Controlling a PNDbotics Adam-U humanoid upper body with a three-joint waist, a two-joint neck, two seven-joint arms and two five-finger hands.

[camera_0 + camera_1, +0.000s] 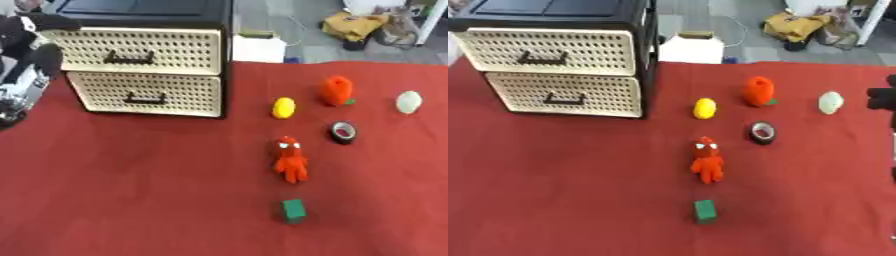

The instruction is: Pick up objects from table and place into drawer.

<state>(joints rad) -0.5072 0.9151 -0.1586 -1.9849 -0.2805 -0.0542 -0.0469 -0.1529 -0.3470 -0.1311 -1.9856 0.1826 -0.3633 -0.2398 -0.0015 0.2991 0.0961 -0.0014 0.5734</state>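
Red cloth table [131, 190] bears shut cream perforated two-drawer cabinet [144, 70], red plush figure [290, 159], green block [293, 210]; left hand [26, 75] and right hand [883, 98] partly visible, finger state indeterminable.

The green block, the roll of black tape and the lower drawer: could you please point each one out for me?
green block [293, 210], left eye view, on its front face.
roll of black tape [343, 132], left eye view, on its rim.
lower drawer [144, 98], left eye view, on its handle.
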